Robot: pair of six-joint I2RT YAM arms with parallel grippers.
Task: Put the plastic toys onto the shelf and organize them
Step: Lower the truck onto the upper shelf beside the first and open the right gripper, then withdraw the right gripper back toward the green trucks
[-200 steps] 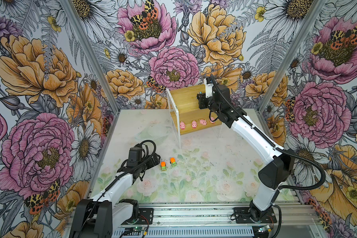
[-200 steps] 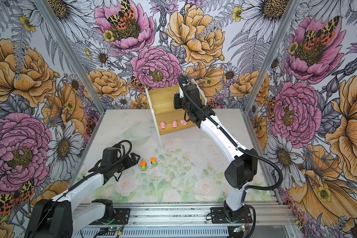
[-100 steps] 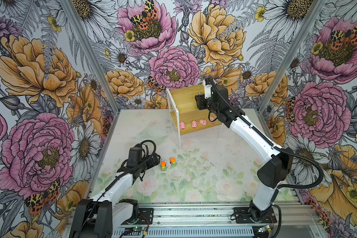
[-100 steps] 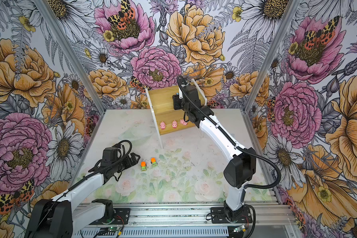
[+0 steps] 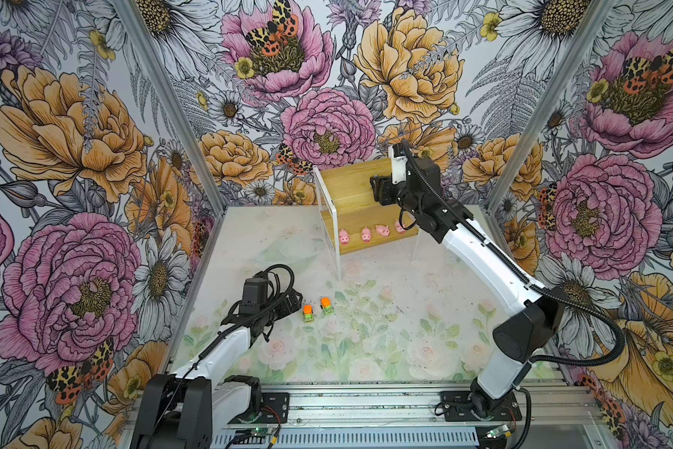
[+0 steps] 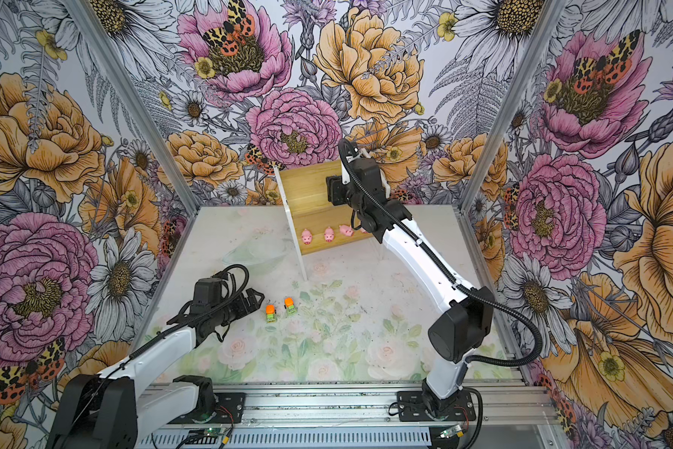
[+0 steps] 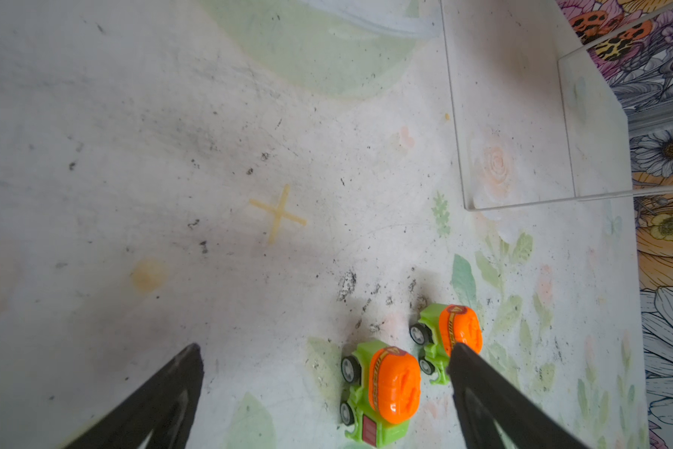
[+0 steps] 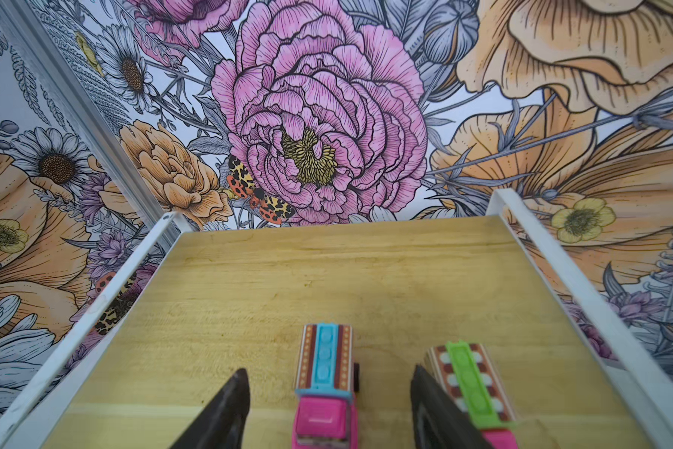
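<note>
The shelf (image 5: 346,182) stands at the back wall. Several pink pigs (image 5: 366,234) line its lower board. My right gripper (image 8: 329,371) hovers open over the upper board (image 8: 327,272). A pink truck with a blue top (image 8: 325,365) stands free between its jaws, and a pink truck with a green top (image 8: 469,381) sits just outside one finger. On the mat, two orange-topped green trucks (image 5: 308,313) (image 5: 326,305) sit side by side. My left gripper (image 7: 324,348) is open low over them. The nearer truck (image 7: 389,385) lies between its jaws; the farther one (image 7: 457,330) is partly hidden behind a fingertip.
The shelf's thin white frame leg (image 5: 337,248) reaches down to the mat in front of the left arm. Floral walls close in the left, back and right sides. A metal rail (image 5: 366,404) with both arm bases runs along the front edge.
The right gripper has opened over the upper board, leaving the blue-topped pink truck standing there, and has shifted slightly. The left arm and the orange-topped trucks have not moved.
</note>
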